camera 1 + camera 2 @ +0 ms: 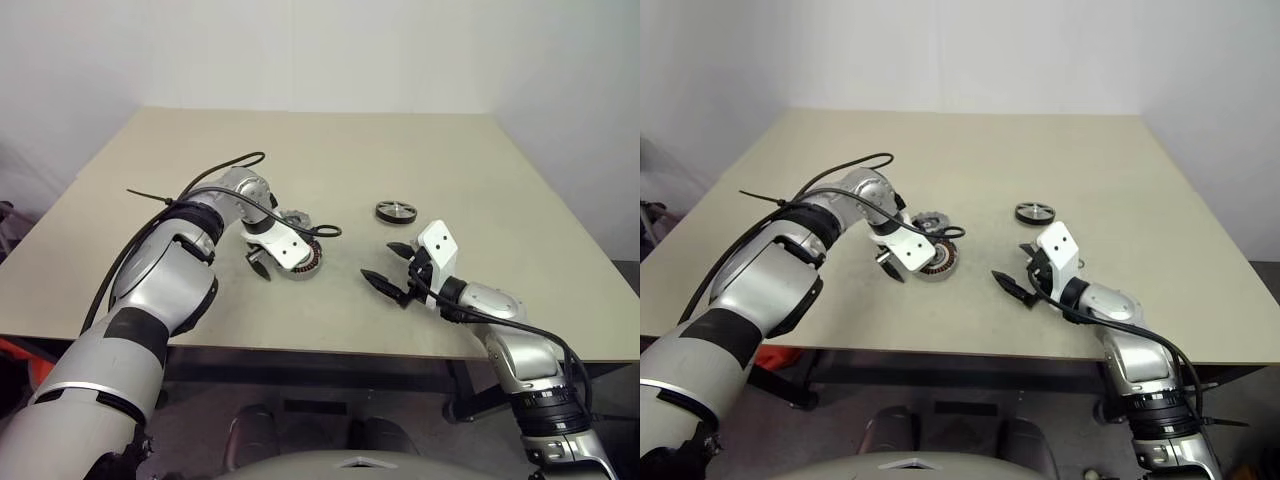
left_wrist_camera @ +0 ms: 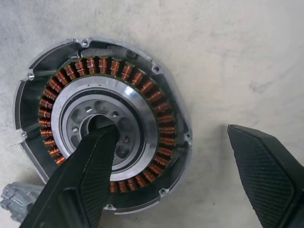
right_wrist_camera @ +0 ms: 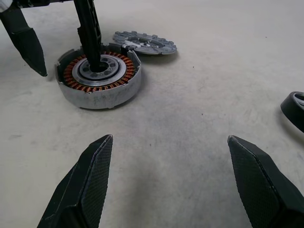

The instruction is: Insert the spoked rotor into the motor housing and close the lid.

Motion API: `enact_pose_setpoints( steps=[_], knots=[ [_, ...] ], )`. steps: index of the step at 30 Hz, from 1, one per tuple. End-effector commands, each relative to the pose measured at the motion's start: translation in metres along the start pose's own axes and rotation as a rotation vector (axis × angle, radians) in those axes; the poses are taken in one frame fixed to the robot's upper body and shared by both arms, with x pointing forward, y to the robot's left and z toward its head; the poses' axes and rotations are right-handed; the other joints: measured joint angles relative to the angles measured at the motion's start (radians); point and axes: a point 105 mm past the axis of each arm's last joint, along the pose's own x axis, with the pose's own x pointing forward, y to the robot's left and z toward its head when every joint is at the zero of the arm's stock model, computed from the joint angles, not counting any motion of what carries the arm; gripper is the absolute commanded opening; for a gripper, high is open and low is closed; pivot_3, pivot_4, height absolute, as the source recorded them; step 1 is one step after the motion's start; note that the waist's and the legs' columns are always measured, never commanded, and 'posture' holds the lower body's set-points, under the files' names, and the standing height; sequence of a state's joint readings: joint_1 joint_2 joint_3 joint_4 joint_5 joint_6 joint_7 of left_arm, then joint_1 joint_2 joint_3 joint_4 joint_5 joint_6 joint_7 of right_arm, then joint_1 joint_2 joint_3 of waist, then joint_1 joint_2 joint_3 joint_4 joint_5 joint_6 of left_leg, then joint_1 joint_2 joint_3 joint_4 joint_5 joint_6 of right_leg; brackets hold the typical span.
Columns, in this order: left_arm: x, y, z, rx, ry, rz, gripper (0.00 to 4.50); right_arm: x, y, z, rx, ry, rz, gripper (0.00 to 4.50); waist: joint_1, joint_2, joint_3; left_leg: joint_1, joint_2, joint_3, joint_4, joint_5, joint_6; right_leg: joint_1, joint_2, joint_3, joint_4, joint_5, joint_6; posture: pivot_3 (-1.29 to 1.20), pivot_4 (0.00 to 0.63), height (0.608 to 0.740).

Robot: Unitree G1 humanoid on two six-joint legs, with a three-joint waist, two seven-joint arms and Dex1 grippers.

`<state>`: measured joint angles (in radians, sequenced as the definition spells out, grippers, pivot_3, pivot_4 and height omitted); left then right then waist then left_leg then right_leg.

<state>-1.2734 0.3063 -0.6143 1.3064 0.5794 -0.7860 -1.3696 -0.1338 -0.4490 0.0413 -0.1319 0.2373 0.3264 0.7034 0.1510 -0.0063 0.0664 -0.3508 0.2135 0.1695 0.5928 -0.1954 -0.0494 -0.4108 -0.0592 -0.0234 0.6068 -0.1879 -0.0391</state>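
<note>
The motor housing (image 2: 102, 71), a round puck with copper windings, sits left of the table's middle. My left gripper (image 1: 283, 262) points down over it and is open, holding nothing. One of its fingers (image 3: 90, 33) dips into the housing's central hole and the other stands outside the rim. The grey ribbed lid (image 3: 145, 43) lies flat just behind the housing (image 1: 308, 262). The spoked rotor (image 1: 397, 210), a shiny wheel with a dark rim, lies to the right. My right gripper (image 1: 385, 262) hovers low between housing and rotor, open and empty, pointing toward the housing.
The beige table (image 1: 450, 150) has bare room at the back and on both sides. Its front edge runs just below my arms. A black cable (image 1: 230, 165) loops off my left forearm above the table.
</note>
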Motion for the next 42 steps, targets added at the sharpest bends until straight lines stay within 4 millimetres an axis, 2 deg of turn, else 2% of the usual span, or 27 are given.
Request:
enact_pose_setpoints(
  steps=[1, 5, 6, 14, 22, 30, 37, 42],
  knots=[
    [-0.003, -0.002, -0.005, -0.009, 0.032, -0.027, 3.31, -0.004, -0.002, 0.021, -0.045, -0.073, -0.016, 4.37, 0.0, 0.0, 0.0, 0.001, 0.0, 0.0, 0.0, 0.0, 0.0, 0.001, 0.0, 0.0, 0.0, 0.0, 0.0, 0.0, 0.0, 0.74],
    [-0.001, 0.0, -0.003, -0.005, 0.029, -0.021, 2.02, -0.007, -0.003, 0.022, -0.051, -0.074, -0.025, 4.37, 0.001, 0.0, 0.0, 0.002, 0.0, 0.0, -0.001, 0.0, 0.0, 0.003, 0.0, 0.0, -0.001, 0.0, 0.0, 0.0, 0.0, 0.74],
    [-0.001, 0.0, -0.003, -0.006, 0.029, -0.014, 1.95, -0.008, -0.003, 0.022, -0.053, -0.073, -0.026, 4.37, 0.002, 0.001, 0.0, 0.003, 0.0, 0.0, -0.002, 0.0, 0.0, 0.004, -0.001, 0.0, -0.001, -0.001, 0.001, 0.0, 0.0, 0.74],
    [-0.002, 0.0, -0.003, -0.021, 0.021, -0.006, 1.94, -0.01, -0.006, 0.025, -0.062, -0.074, -0.035, 4.37, 0.001, 0.0, 0.0, 0.006, -0.006, 0.0, -0.006, 0.001, 0.002, 0.005, -0.008, 0.0, -0.001, -0.001, 0.002, 0.0, 0.0, 0.74],
    [-0.025, 0.034, 0.008, -0.001, 0.022, 0.139, 1.94, -0.014, -0.012, 0.036, -0.098, -0.088, -0.05, 4.37, 0.004, 0.0, 0.0, 0.006, -0.009, 0.0, -0.011, 0.003, 0.003, 0.005, -0.014, -0.002, -0.001, -0.002, 0.004, 0.0, 0.0, 0.74],
    [-0.036, 0.069, 0.031, 0.051, 0.032, 0.242, 1.94, -0.018, -0.013, 0.037, -0.104, -0.089, -0.083, 4.37, 0.007, -0.004, 0.002, 0.001, -0.01, 0.0, -0.012, 0.004, 0.008, 0.003, -0.016, -0.004, -0.001, -0.001, 0.002, 0.0, 0.0, 0.74],
    [-0.033, 0.087, 0.055, 0.123, 0.011, 0.259, 1.94, -0.024, -0.011, 0.034, -0.099, -0.087, -0.113, 4.37, 0.007, -0.004, 0.003, -0.002, -0.01, 0.0, -0.012, 0.001, 0.012, 0.003, -0.016, -0.004, -0.003, -0.004, 0.004, 0.0, 0.0, 0.74],
    [-0.027, 0.091, 0.072, 0.179, -0.025, 0.245, 1.94, -0.03, -0.01, 0.033, -0.097, -0.083, -0.139, 4.37, 0.006, -0.004, 0.003, -0.001, -0.011, 0.001, -0.012, 0.001, 0.012, 0.003, -0.017, -0.004, -0.003, -0.004, 0.004, 0.0, 0.0, 0.74]
  ],
)
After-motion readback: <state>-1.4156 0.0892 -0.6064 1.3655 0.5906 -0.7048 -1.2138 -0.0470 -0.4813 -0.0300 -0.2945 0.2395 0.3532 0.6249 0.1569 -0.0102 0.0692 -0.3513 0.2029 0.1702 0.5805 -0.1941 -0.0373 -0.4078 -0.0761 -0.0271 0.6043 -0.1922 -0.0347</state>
